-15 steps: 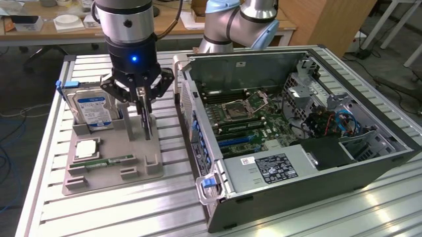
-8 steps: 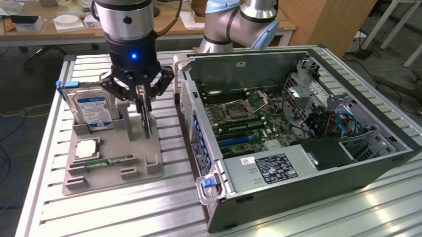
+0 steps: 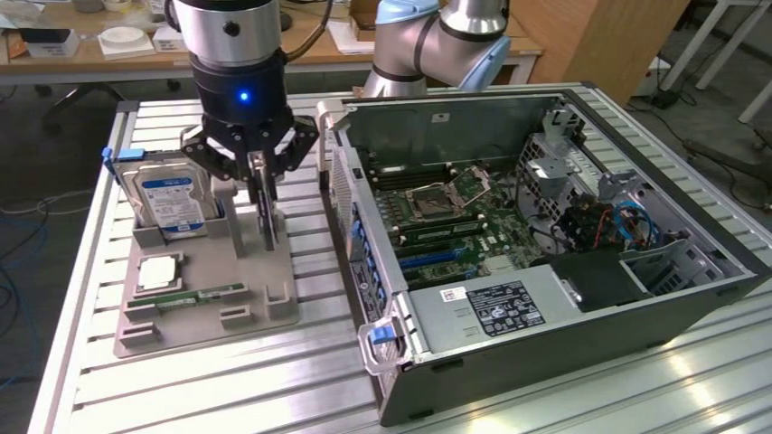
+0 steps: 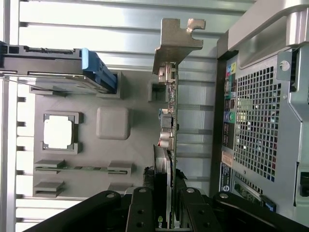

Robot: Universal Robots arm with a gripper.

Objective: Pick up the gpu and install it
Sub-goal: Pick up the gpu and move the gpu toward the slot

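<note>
The end effector (image 3: 258,174) clamps the upright gpu (image 3: 269,226); wrist view reveals its silver bracket (image 4: 176,41).

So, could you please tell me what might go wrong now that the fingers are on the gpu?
The fingers pinch the gpu only by its thin upper edge, so it may tilt or slip. The hard drive stands close beside it on the grey holder, and a sideways swing could knock it. The card's silver bracket juts past its end and might catch the computer case wall nearby.
</note>
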